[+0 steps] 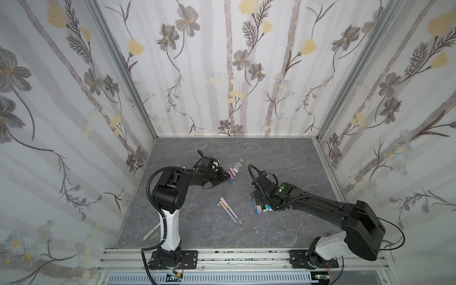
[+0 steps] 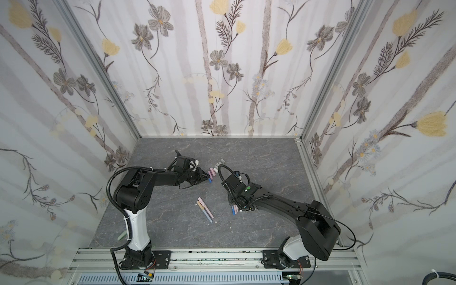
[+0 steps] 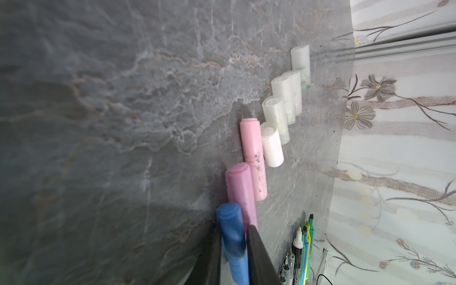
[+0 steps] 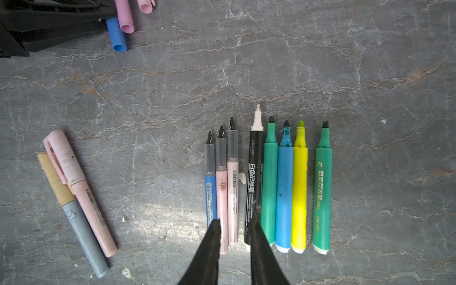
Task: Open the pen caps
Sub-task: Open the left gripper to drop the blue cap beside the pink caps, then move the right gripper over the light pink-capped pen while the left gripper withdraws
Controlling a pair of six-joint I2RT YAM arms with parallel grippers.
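Left wrist view: my left claw point(image 3: 233, 225) straddles the blue cap point(image 3: 229, 217), fingers point(image 3: 256, 246) close against both its sides. Whether they pinch it or merely flank it I cannot tell. It lies at one end of the row of loose caps point(image 3: 271, 148). My right claw point(image 4: 237, 222) hangs parted and empty over the bare pens point(image 4: 283, 197). A pink cap point(image 4: 64, 155) and a tan cap point(image 4: 50, 175) are not yet off. In a top view their pens point(image 1: 228, 208) lie between my claws, neither clearly nearer, long axes slanted, cap ends toward the left claw, barrels toward the right.
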